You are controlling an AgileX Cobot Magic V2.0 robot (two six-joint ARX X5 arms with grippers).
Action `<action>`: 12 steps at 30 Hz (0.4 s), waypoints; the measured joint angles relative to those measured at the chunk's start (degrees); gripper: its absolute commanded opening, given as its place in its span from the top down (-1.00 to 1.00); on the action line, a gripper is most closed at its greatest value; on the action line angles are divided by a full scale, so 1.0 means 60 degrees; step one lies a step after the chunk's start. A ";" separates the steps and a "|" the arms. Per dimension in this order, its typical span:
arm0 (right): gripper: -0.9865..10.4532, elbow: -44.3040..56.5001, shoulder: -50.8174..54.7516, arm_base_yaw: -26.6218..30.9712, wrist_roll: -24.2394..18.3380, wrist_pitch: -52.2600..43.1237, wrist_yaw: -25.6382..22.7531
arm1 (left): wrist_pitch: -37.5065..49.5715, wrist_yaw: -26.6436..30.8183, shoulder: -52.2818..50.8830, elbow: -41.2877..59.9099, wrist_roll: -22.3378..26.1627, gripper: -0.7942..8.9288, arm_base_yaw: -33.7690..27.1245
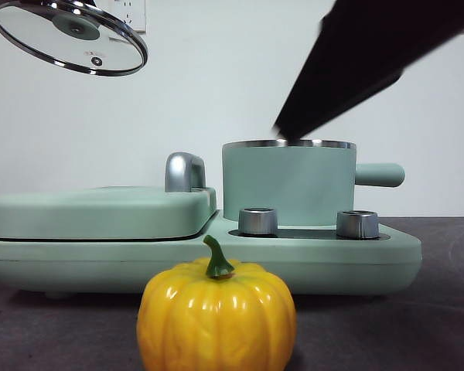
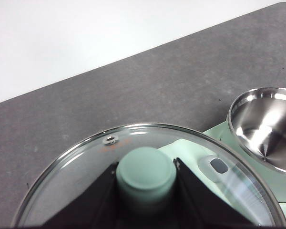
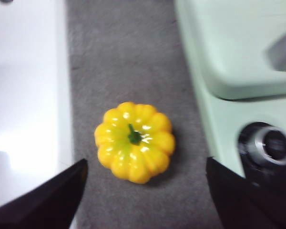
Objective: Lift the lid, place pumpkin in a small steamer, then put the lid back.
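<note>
My left gripper [image 2: 145, 179] is shut on the mint-green knob of the glass lid [image 2: 86, 191] and holds it high at the left of the front view [image 1: 69, 35], tilted. The small steamer [image 1: 290, 182] stands uncovered on the appliance's right side; its bare steel inside shows in the left wrist view [image 2: 269, 126]. The yellow-orange pumpkin [image 1: 216, 317] sits on the dark table in front of the appliance. My right gripper [image 3: 143, 200] is open, above the pumpkin [image 3: 135, 141], jaws wide to either side. Its dark arm [image 1: 363, 54] comes in from the upper right.
The mint-green appliance [image 1: 356, 259] carries a flat griddle with its cover [image 1: 100, 210] and chrome handle [image 1: 184, 171] on the left. Two steel dials [image 1: 257, 220] sit on its front by the pot. The table's pale edge [image 3: 28, 95] lies beside the pumpkin.
</note>
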State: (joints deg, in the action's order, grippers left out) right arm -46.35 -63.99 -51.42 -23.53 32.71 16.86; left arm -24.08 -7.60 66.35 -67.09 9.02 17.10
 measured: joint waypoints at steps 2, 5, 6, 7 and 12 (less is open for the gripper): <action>-0.02 0.0000 -0.0463 -0.0222 0.0000 -0.0146 -0.0215 | -0.0004 0.0000 0.0000 0.0000 0.0000 0.81 0.0000; -0.02 0.0000 -0.1049 -0.0390 0.0004 -0.0295 -0.0321 | 0.0000 0.0000 0.0000 0.0000 0.0000 0.81 0.0000; -0.02 0.0000 -0.1206 -0.0426 0.0004 -0.0364 -0.0321 | 0.0000 0.0000 0.0000 0.0000 0.0000 0.81 0.0000; -0.02 0.0000 -0.1362 -0.0455 0.0007 -0.0448 -0.0321 | 0.0004 0.0000 0.0000 0.0000 0.0000 0.81 0.0000; -0.02 0.0000 -0.1854 -0.0550 0.0036 -0.1071 -0.0346 | 0.0095 0.0000 0.0000 0.0000 0.0000 0.81 0.0000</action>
State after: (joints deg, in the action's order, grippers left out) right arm -46.35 -75.11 -54.72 -23.31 26.28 14.79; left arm -23.51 -7.60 66.35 -67.09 9.02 17.10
